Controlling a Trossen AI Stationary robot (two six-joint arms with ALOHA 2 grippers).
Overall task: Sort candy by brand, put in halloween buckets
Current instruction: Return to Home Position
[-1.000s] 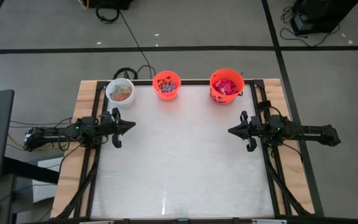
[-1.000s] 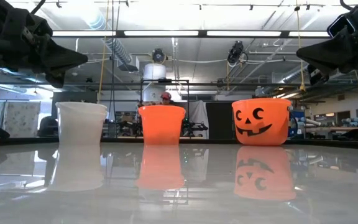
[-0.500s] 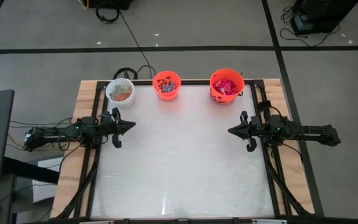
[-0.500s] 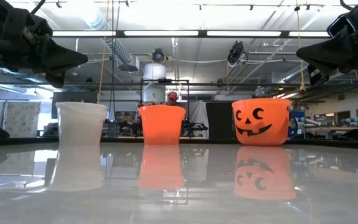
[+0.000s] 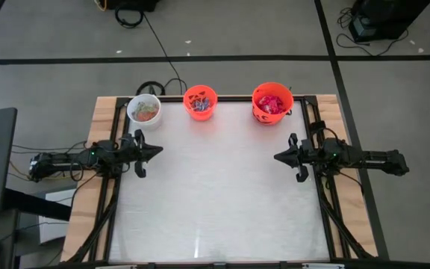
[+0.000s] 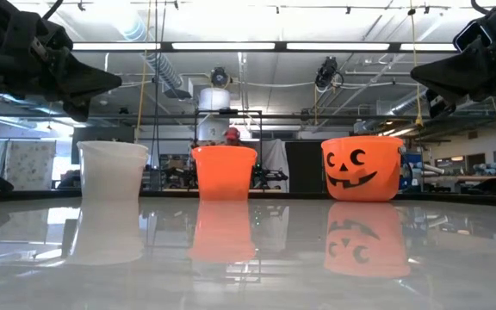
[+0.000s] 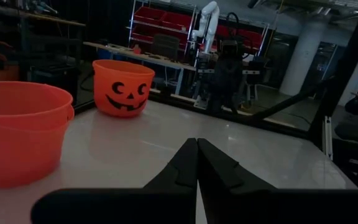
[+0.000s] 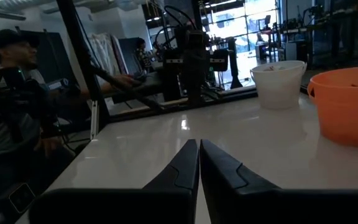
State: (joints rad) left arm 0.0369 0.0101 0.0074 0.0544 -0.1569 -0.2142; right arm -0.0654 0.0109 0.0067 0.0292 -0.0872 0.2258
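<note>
Left gripper (image 5: 156, 150) and right gripper (image 5: 278, 158), fingers pressed together, hang at 9 and 3 o'clock over the glossy white table (image 5: 215, 202), arms level and pointing inward. At 12 o'clock stand the larger orange bucket (image 6: 362, 168) holding red candy (image 5: 273, 102), the small orange bucket (image 6: 224, 172) and the white bucket (image 6: 112, 170).

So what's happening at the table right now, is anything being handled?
Nothing is in hand. The left pincer and right pincer are both shut and empty, parked above the left and right sides of the table, pointing inward. The candy sits in the white bucket, small orange bucket and larger orange bucket along the far edge.
</note>
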